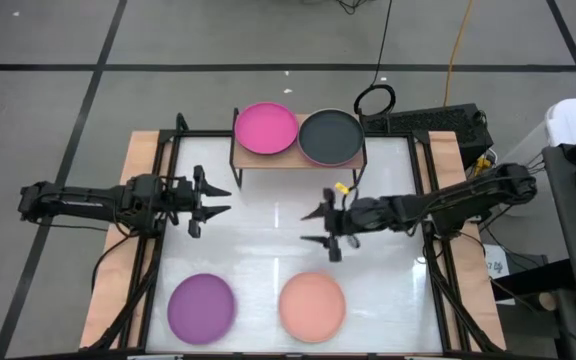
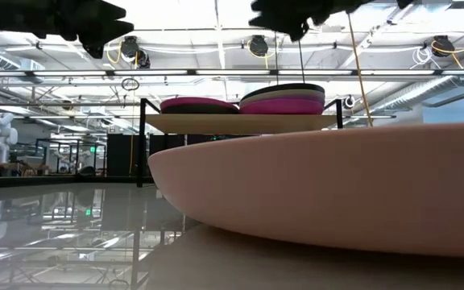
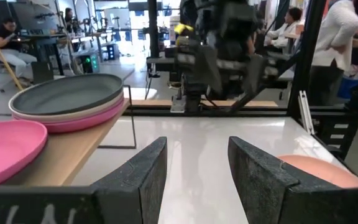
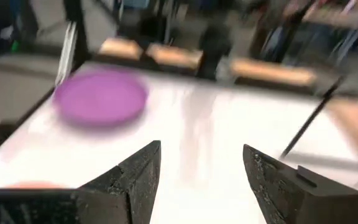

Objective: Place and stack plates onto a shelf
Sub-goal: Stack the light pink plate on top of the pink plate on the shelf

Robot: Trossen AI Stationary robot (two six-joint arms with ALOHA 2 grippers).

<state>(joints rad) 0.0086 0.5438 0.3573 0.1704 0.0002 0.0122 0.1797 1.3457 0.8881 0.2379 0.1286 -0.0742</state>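
Observation:
The shelf (image 1: 298, 159) stands at the table's far middle. On its left half lies a pink plate (image 1: 265, 128), which the low view shows resting on a darker one. On its right half is a stack (image 3: 67, 102) with a black plate (image 1: 329, 136) on top, then a beige one and a pink one. A purple plate (image 1: 201, 306) and a peach plate (image 1: 312, 305) lie flat near the table's front edge. My left gripper (image 1: 211, 200) hangs open at the left, level, above the table. My right gripper (image 1: 318, 226) hangs open over the table's middle, holding nothing.
The peach plate (image 2: 337, 193) fills the foreground of the low view. Black frame posts (image 1: 158, 250) run along both table sides. Bare white tabletop (image 1: 268, 240) lies between the two grippers and in front of the shelf. People sit and stand in the room beyond.

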